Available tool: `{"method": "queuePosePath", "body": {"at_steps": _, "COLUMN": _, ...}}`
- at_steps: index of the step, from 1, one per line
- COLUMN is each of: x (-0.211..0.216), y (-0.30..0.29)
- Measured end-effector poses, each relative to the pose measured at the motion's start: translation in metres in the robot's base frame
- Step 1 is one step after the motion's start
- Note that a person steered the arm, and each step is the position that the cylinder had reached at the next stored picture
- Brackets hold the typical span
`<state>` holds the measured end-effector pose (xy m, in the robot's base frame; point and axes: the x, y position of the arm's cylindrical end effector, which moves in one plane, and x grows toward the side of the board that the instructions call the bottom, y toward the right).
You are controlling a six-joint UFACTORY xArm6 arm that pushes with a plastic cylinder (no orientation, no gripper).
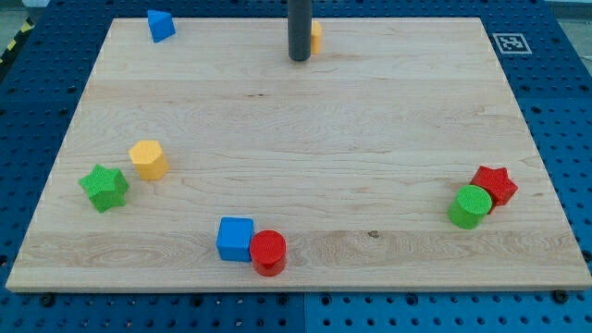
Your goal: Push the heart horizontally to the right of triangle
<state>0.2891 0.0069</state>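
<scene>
Tip: my tip (299, 58) is the bottom end of a plain dark rod. It has no jaws, so it cannot open, shut or hold anything. It can only push.

Tip place: it sits near the view's top, about the middle of the wooden board (296, 111), touching or just beside a yellow block (316, 37).

Heart: the yellow block is mostly hidden behind the rod, so I cannot see its shape. No other block looks like a heart, so I think this is the one to push.

Triangle: the blue triangle (160, 25) is in the top left corner, well apart from the tip.

Why there: the rod stands on the left side of the yellow block. I think that is the side to push from, so the block slides toward the view's right.

How far along: the yellow block is already right of the triangle and close to the same row. I think little is left, maybe a small nudge to line it up.

Others: a yellow hexagon (148, 159) and a green star (104, 188) sit at the left. A blue cube (235, 239) touches a red cylinder (268, 252) at the bottom. A green cylinder (470, 205) touches a red star (494, 184) at the right.

In the way: nothing stands along the top row. Only the board's top edge is close, so a slanted push could slide the block off.
</scene>
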Motion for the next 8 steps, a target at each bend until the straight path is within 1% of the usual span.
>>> {"method": "queuePosePath", "body": {"at_steps": 1, "x": 0.010, "y": 0.040}}
{"method": "queuePosePath", "body": {"at_steps": 2, "x": -0.008, "y": 0.062}}
{"method": "queuePosePath", "body": {"at_steps": 3, "x": -0.034, "y": 0.065}}
{"method": "queuePosePath", "body": {"at_steps": 6, "x": -0.034, "y": 0.048}}
{"method": "queuePosePath", "body": {"at_steps": 8, "x": -0.046, "y": 0.020}}
